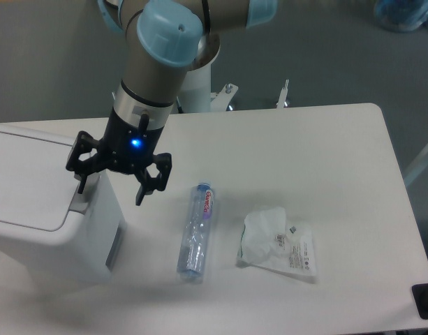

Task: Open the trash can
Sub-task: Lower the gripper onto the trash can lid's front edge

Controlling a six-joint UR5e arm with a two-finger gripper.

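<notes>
The trash can (32, 202) is a big white boxy bin at the left edge of the table, its flat lid down. A grey push tab (82, 197) sits at the lid's right rim. My gripper (110, 188) hangs open over the bin's right edge. Its left finger (79, 180) points down at the tab, right above it; contact is unclear. The right finger (145, 190) hangs past the bin's side, over the table. Nothing is held between them.
A clear plastic water bottle (197, 232) lies on the white table (297, 153) just right of the bin. A crumpled white packet (278, 243) lies further right. The arm's base stands behind the table's far edge.
</notes>
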